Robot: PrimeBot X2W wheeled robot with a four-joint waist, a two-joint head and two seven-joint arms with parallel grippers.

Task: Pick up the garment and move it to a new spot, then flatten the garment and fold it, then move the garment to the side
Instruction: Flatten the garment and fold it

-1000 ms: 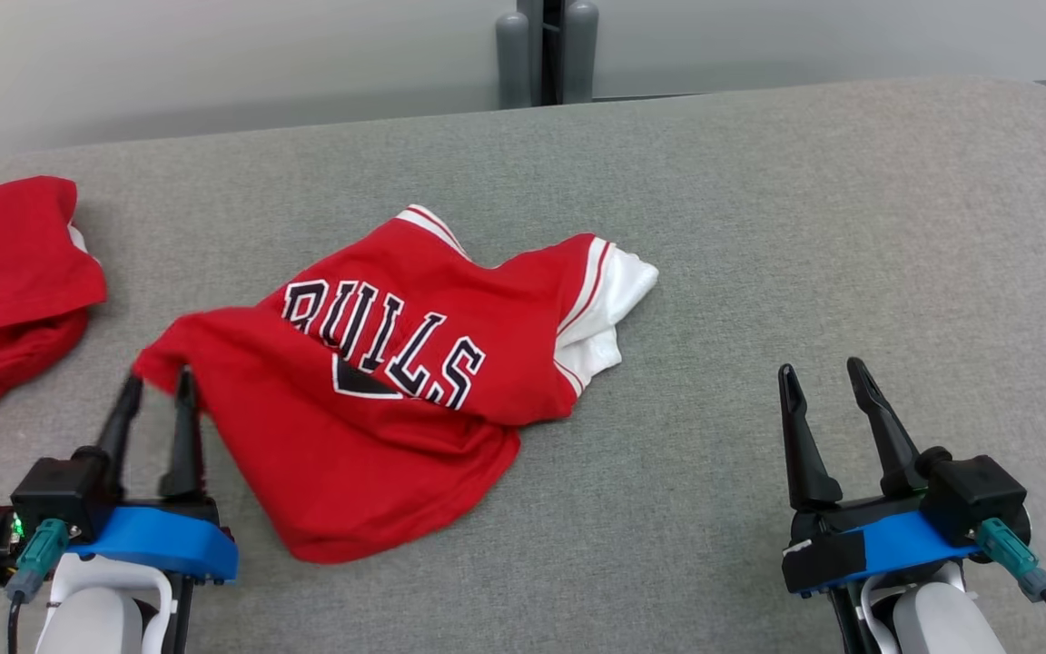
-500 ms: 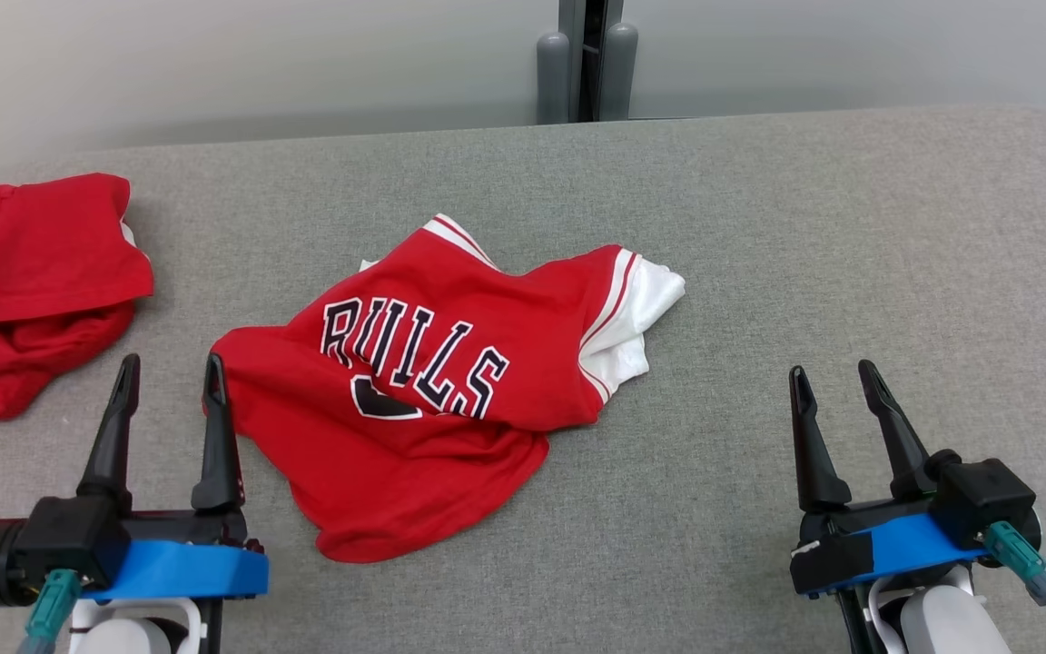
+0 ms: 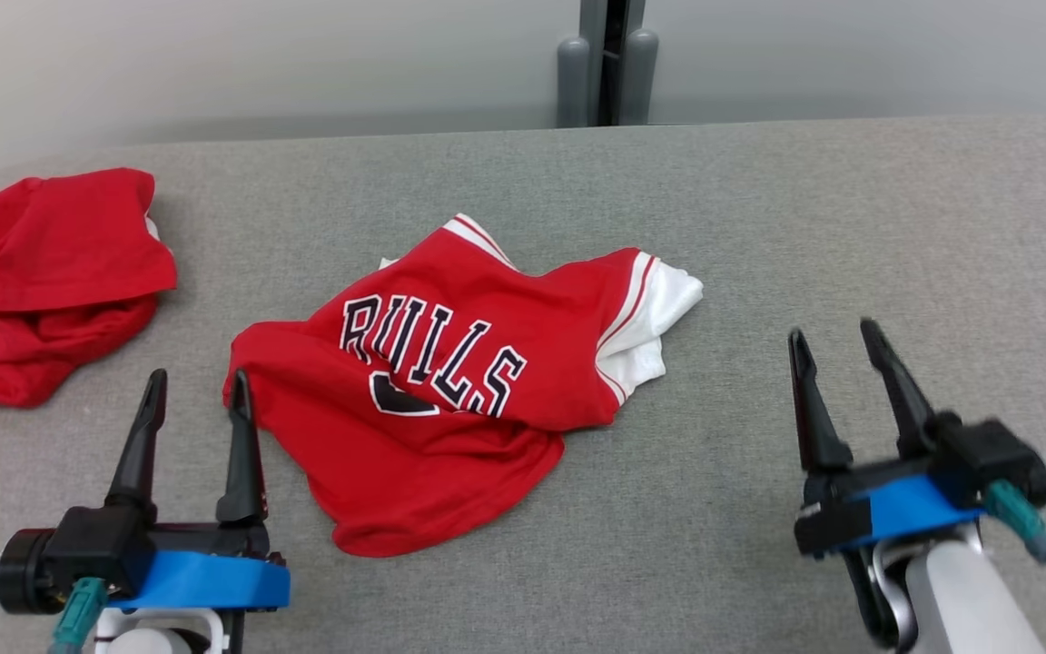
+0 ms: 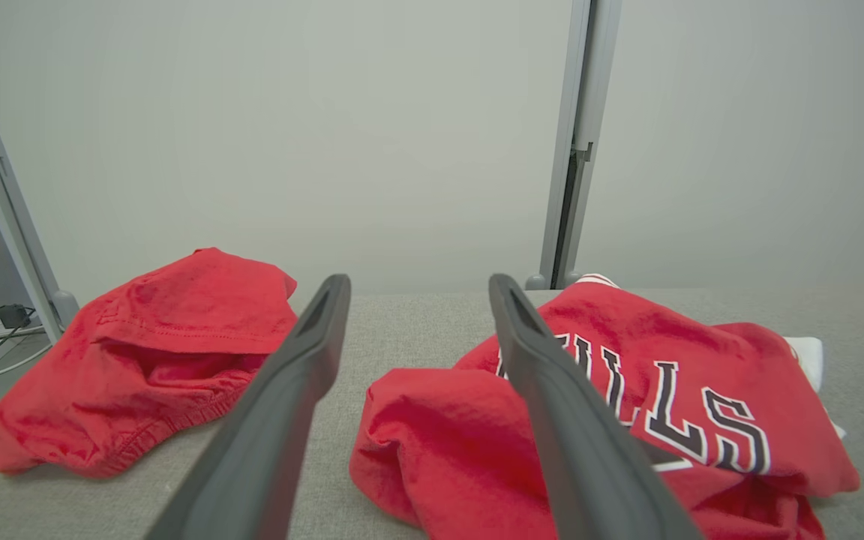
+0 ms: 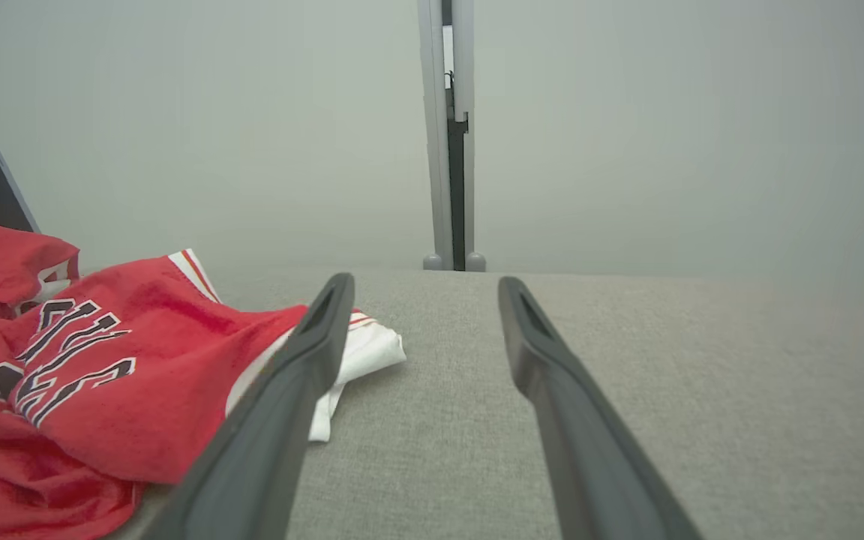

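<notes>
- Garment [image 3: 450, 400], a red Bulls top, is lying crumpled mid-counter [image 3: 804, 209].
- Left end effector [image 3: 199, 374] is spread wide and empty, right by its corner.
- Right end effector [image 3: 832, 329] is wide too, well apart.

I see the Bulls jersey [image 3: 450, 391] lying on the padded table [image 3: 759, 227], a little left of centre. A second garment [image 3: 42, 272] lies at the table's far left, apart from the jersey. My left gripper [image 3: 199, 377] sits at the jersey's left corner; I cannot tell if they touch. My right gripper [image 3: 832, 329] hangs over bare table, well right of the jersey. Behind the far edge stands a post [image 3: 609, 64].
</notes>
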